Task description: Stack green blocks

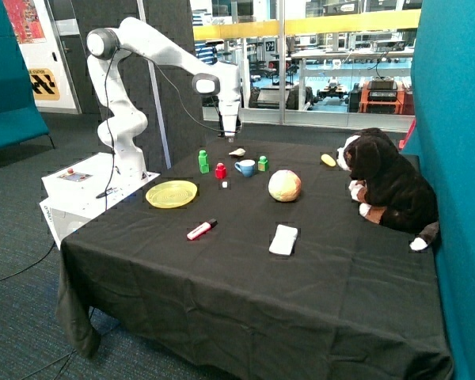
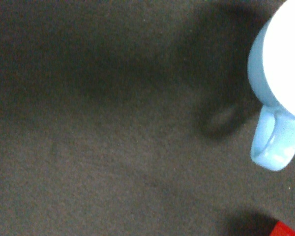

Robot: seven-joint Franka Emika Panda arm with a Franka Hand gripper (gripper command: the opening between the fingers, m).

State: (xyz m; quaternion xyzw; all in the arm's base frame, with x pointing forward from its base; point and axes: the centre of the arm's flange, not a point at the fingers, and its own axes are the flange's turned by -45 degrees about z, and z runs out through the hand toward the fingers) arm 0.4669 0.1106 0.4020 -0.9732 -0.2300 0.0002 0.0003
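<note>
Franka arm reaches over the far side of the black-draped surface (image 1: 245, 261); the pincer (image 1: 230, 136) hangs above the cloth, well clear of everything, with nothing seen in its hold. Whether it is spread or closed cannot be told, since neither view shows the tips plainly. With the blue cup (image 1: 245, 167) taken as the dial centre in the outside view, a taller green stack (image 1: 203, 161), apparently two green blocks already joined, is noted at about 9 o'clock beyond the small red block (image 1: 220, 170), and a single green block (image 1: 263, 163) stands just beside the cup at about 3 o'clock. The task is therefore judged part done: one block is left to be carried over the cup and red block onto the stack. In the wrist view only bare cloth, the cup (image 2: 278, 98) with its handle, and a corner of the red block (image 2: 287, 229) are seen, which suggests a high transit pose between the two sites. Also logged: yellow plate (image 1: 172, 193), red marker (image 1: 201, 229), round ball (image 1: 284, 185), white pad (image 1: 283, 239), plush dog (image 1: 388, 186).
</note>
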